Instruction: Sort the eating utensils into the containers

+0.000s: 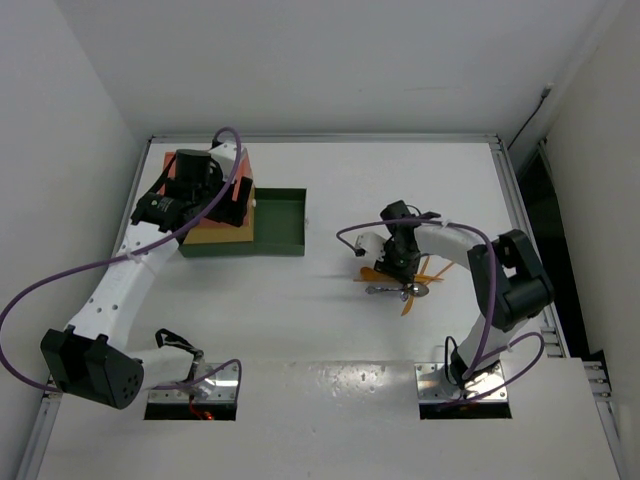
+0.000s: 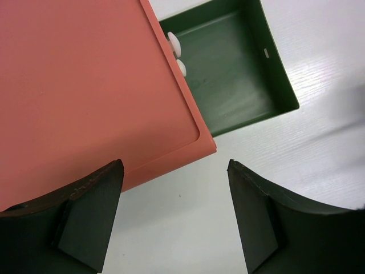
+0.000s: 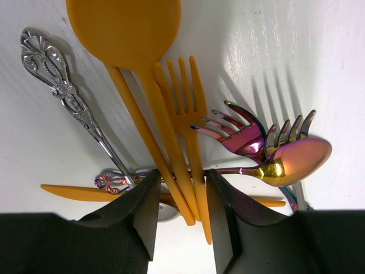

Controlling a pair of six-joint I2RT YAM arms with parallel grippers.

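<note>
Now: containers (image 1: pixel 215 236) at 10 o'clock of table (image 1: pixel 330 340), green drawer (image 1: pixel 278 222) open toward 3. Left gripper (image 2: pixel 174 182) over red top (image 2: pixel 85 85), jaws apart, empty. Right gripper (image 3: pixel 181 197) on utensil pile (image 1: pixel 400 283) at 3 o'clock, straddling orange spoon (image 3: pixel 122 28) and orange fork (image 3: pixel 182 97) handles; clamped or not, cannot tell. Risk: both lift together, tangled pile drags, mis-sort.

Left gripper (image 1: pixel 236 200) sits above the drawer block (image 1: pixel 247 166), over its red-orange top. The green bottom drawer (image 1: pixel 280 225) is pulled out to the right. Right gripper (image 1: pixel 405 272) is down on the utensil pile: orange utensils (image 1: pixel 411 302) fanned out, with the iridescent spoon (image 1: pixel 385 290) lying across them. The pile is well apart from the drawers on the white table (image 1: pixel 330 340).
</note>
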